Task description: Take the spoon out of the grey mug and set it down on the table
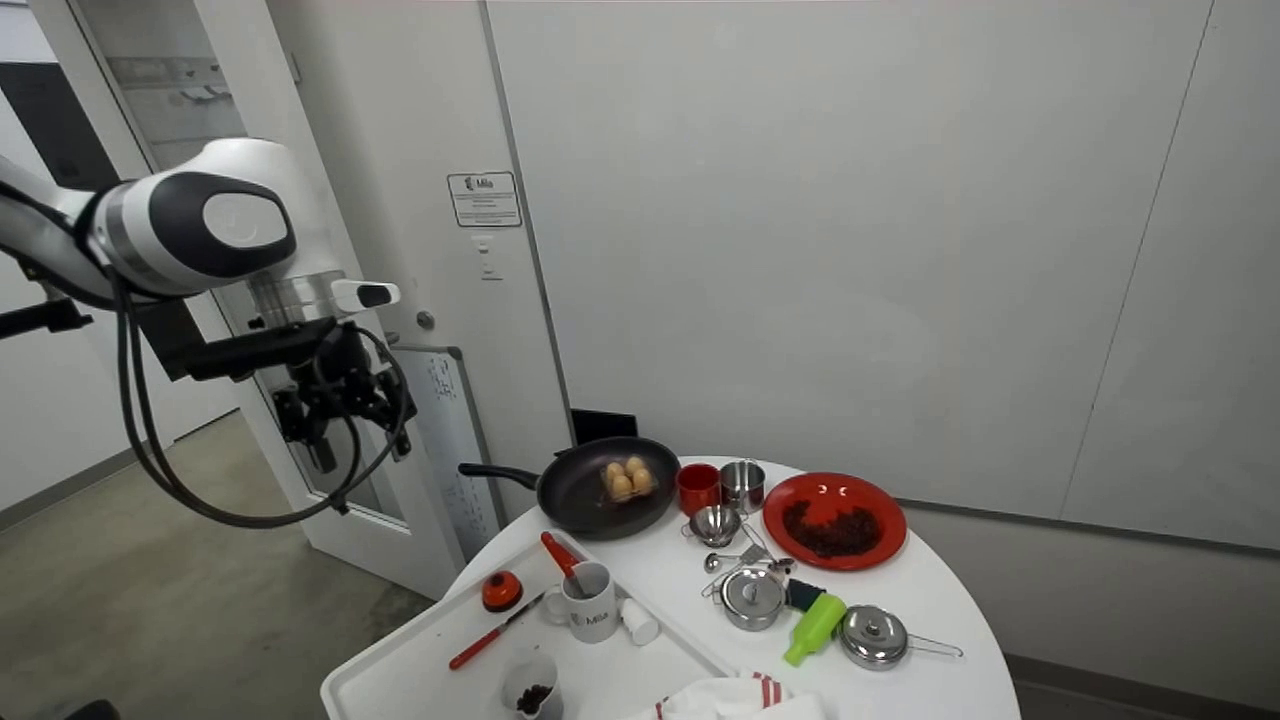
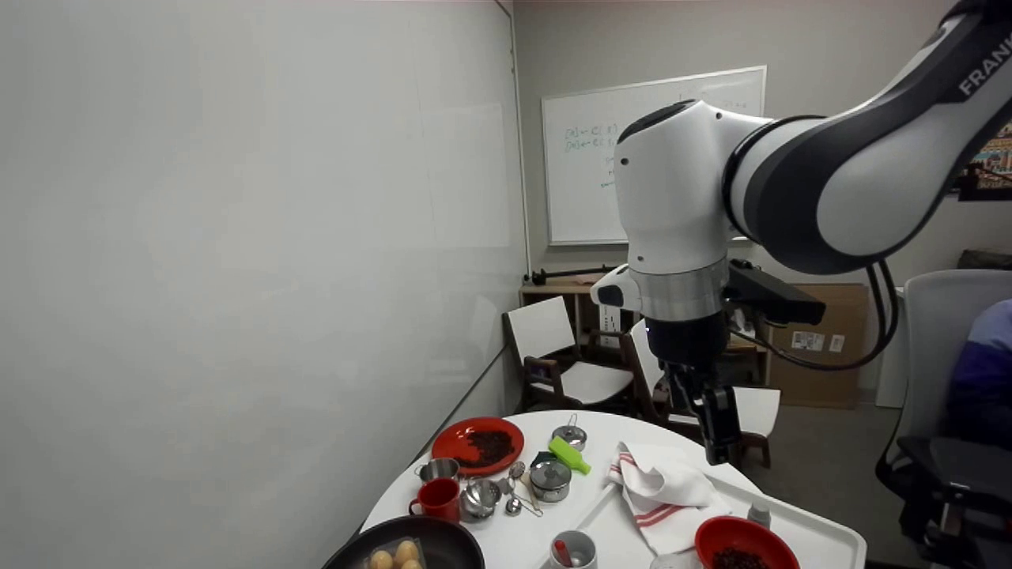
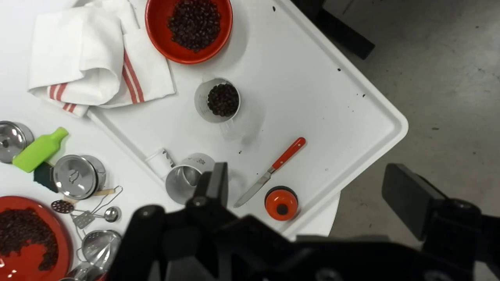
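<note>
One each was counted: table [image 1: 930, 590], tray [image 3: 324, 117], frying pan [image 1: 570, 495], grey mug [image 1: 590, 605], spoon [image 1: 561, 553], red cup [image 1: 698, 500], red plate [image 1: 832, 490], red bowl [image 3: 158, 23], measuring cup [image 3: 203, 105], knife [image 3: 270, 171], towel [image 3: 70, 47], green bottle [image 1: 817, 628], white cylinder [image 1: 638, 621], round orange object [image 3: 281, 197]. Two lidded pots [image 1: 752, 590] and two open metal pots [image 1: 743, 500] were counted. At least four eggs [image 1: 621, 487] and at least three small metal utensils [image 3: 112, 214] were seen. At least three chairs [image 2: 593, 383] were noted. Beans [image 3: 195, 31] could not be counted.
</note>
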`<state>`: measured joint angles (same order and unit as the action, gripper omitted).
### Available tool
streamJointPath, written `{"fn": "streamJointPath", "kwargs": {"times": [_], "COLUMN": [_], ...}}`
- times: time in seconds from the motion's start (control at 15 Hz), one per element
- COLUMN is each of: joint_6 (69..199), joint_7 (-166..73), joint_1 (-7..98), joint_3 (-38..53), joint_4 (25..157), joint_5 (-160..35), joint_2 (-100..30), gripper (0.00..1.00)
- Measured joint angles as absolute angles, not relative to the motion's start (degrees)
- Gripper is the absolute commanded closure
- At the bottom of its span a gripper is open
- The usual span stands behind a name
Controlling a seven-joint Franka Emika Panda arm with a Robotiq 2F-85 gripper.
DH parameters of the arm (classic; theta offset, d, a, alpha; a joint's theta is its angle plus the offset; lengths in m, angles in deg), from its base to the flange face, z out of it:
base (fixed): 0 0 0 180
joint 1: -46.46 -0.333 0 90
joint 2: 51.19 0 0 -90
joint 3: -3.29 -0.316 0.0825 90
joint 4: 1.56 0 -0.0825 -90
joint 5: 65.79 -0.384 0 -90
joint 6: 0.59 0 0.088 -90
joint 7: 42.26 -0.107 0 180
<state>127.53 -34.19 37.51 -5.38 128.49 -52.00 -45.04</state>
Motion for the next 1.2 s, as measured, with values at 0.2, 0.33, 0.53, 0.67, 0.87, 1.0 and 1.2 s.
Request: {"fn": "streamJointPath", "kwargs": {"times": [0.2,0.33,0.53,0.67,0.87,1.0,1.2], "joint_6": [138.4,145.8,154.2,155.9,155.7,155.1,153.2], "joint_7": [-39.7,-45.3,-57.4,-65.2,-71.1,-71.5,-71.5], "joint_1": [37.9,37.9,37.6,37.3,36.8,36.2,34.7], "joint_3": [-4.1,-3.4,-1.4,0.3,1.7,1.7,1.5], "joint_4": [132.7,134.7,135.6,134.4,130.1,126.5,120.9], "joint_5": [-49.5,-45.6,-34.2,-25.7,-19.0,-18.5,-18.6], "joint_2": [-45.7,-45.5,-44.1,-42.2,-37.2,-33.0,-27.1], "gripper": [0.00,0.00,0.00,0.00,0.00,0.00,0.00]}}
